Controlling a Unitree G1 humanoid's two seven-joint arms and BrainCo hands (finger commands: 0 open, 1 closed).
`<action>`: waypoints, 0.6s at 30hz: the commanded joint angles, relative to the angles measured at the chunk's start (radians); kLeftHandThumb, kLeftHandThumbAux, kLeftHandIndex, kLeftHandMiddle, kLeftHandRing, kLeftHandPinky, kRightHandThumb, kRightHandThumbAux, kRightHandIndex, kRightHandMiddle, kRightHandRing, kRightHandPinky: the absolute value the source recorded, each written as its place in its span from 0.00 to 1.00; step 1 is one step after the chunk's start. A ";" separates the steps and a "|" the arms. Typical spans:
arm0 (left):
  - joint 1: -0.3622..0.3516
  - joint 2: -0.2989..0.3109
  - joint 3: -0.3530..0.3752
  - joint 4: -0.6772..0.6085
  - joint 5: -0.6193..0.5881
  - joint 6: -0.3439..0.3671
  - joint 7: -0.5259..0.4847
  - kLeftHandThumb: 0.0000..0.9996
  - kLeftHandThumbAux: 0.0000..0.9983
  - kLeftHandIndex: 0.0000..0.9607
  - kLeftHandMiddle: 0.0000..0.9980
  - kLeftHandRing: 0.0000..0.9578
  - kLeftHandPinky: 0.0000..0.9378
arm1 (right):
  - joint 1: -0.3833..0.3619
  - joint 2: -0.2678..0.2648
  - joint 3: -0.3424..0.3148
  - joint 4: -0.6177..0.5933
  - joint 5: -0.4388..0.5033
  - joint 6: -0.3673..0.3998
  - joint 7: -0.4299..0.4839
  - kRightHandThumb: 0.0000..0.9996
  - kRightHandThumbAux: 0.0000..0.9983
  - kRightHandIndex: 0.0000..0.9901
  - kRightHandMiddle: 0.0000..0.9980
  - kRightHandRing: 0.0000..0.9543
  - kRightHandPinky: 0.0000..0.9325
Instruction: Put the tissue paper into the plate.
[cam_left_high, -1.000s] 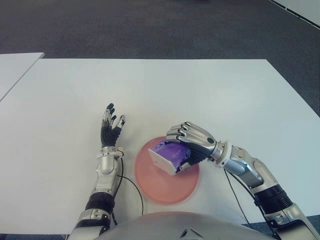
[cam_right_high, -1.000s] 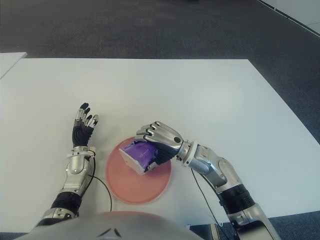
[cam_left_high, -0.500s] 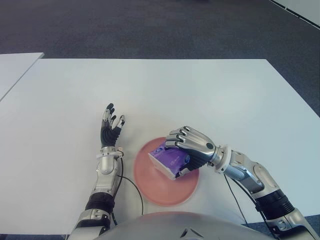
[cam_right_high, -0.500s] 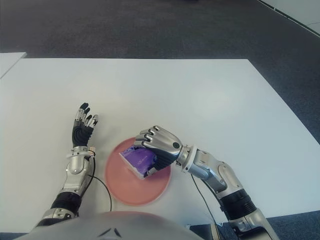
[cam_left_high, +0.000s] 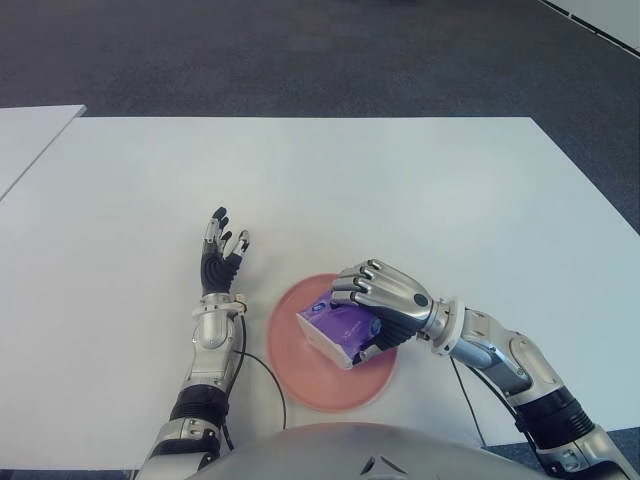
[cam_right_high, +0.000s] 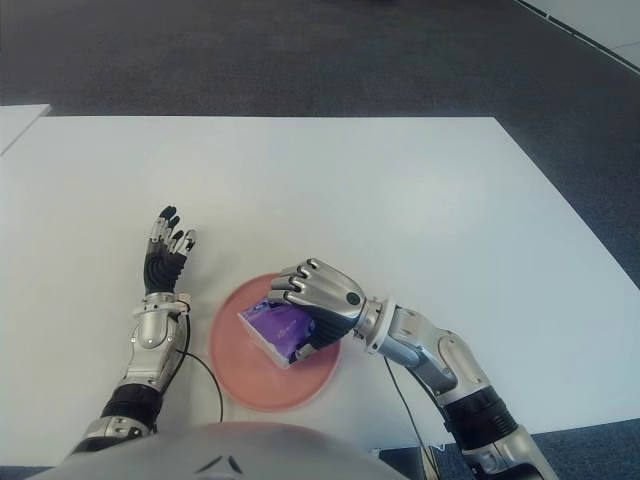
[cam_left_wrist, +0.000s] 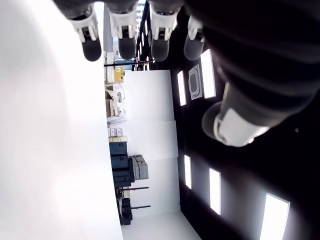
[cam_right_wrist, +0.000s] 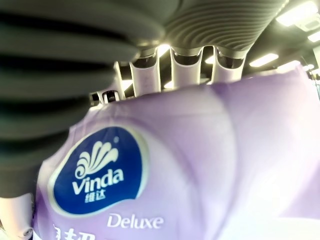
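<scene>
A purple pack of tissue paper (cam_left_high: 337, 328) is over the pink plate (cam_left_high: 295, 372) near the table's front edge, tilted, with its lower corner close to the plate's surface. My right hand (cam_left_high: 377, 302) is shut on the pack from above, fingers curled over its top. In the right wrist view the pack (cam_right_wrist: 200, 170) fills the picture, with a blue Vinda Deluxe logo (cam_right_wrist: 97, 167), and fingers (cam_right_wrist: 182, 70) wrap its far edge. My left hand (cam_left_high: 222, 250) shows open above the white table (cam_left_high: 330, 190), just left of the plate.
A second white table (cam_left_high: 30, 135) stands at the far left, separated by a narrow gap. Dark carpet (cam_left_high: 300, 50) lies beyond the table's far edge. A black cable (cam_left_high: 262, 375) runs along my left forearm near the plate.
My right hand has carried the tissue pack down and slightly toward me, lower over the plate. The left hand has not moved.
</scene>
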 joint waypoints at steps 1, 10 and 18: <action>0.073 -0.012 -0.010 0.048 0.013 0.023 0.001 0.20 0.62 0.07 0.02 0.00 0.00 | 0.035 0.003 0.011 0.026 0.055 0.021 0.032 0.84 0.67 0.44 0.49 0.70 0.79; 0.072 -0.015 -0.008 0.045 0.005 0.034 -0.002 0.20 0.64 0.07 0.03 0.00 0.00 | 0.052 0.016 0.019 0.074 0.133 0.000 0.023 0.84 0.67 0.44 0.49 0.74 0.81; 0.071 -0.016 -0.008 0.045 0.003 0.033 -0.003 0.21 0.64 0.07 0.03 0.00 0.00 | 0.066 0.012 0.023 0.063 0.165 0.043 0.074 0.84 0.67 0.44 0.48 0.60 0.56</action>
